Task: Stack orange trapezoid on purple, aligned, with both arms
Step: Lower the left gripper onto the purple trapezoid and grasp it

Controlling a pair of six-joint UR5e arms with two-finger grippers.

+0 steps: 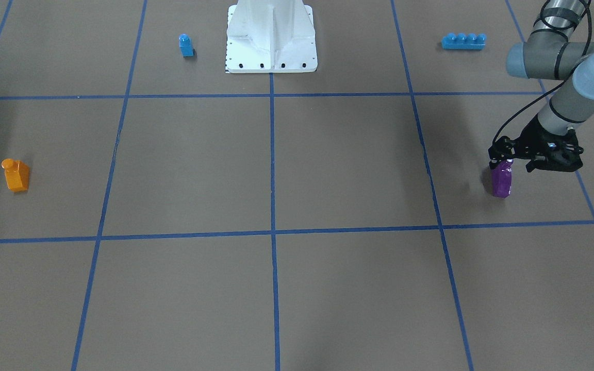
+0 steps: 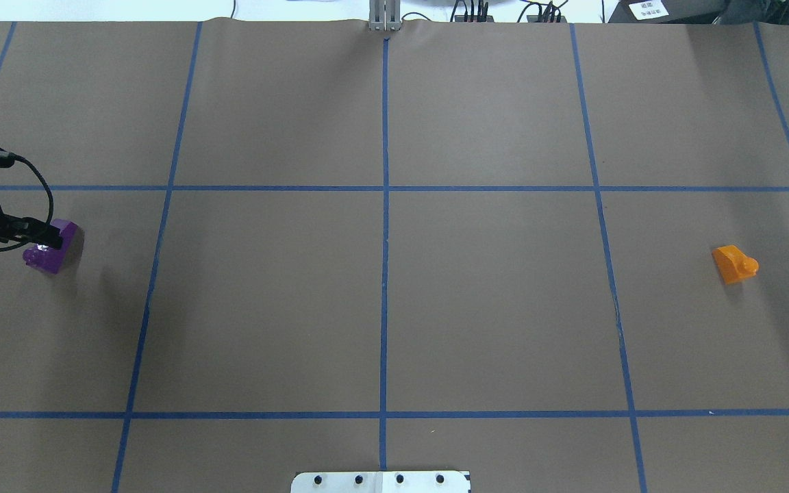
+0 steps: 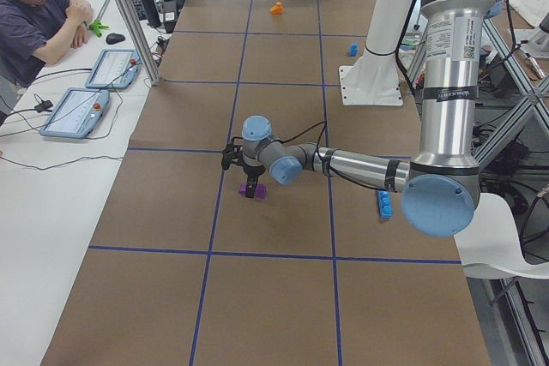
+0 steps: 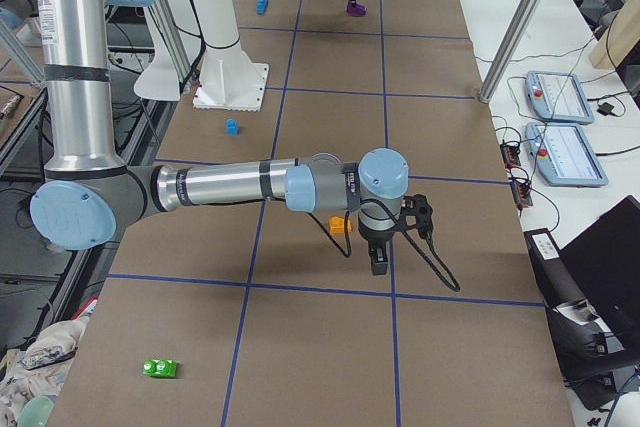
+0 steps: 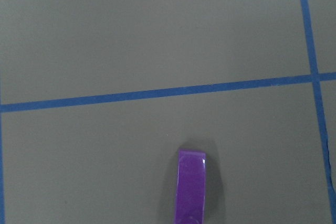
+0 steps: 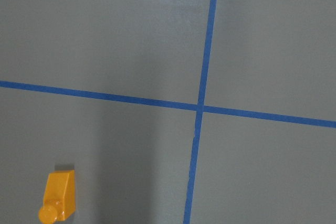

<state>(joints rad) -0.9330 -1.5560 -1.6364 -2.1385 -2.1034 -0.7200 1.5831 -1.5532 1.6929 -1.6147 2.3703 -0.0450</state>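
Note:
The purple block (image 1: 502,183) stands on the brown table far on my left side; it also shows in the overhead view (image 2: 59,257) and at the bottom of the left wrist view (image 5: 191,187). My left gripper (image 1: 502,161) points down with its tips at the block's top; it is open and does not pinch the block. The orange trapezoid (image 1: 17,176) rests far on my right side, at the lower left of the right wrist view (image 6: 60,195). My right gripper (image 4: 378,265) hangs high beside the orange trapezoid (image 4: 340,226), apart from it; I cannot tell its state.
A small blue one-stud block (image 1: 186,45) and a long blue four-stud brick (image 1: 463,41) lie on either side of the white robot base (image 1: 271,36). A green block (image 4: 160,368) lies near the right end. An operator (image 3: 34,15) sits at a side table.

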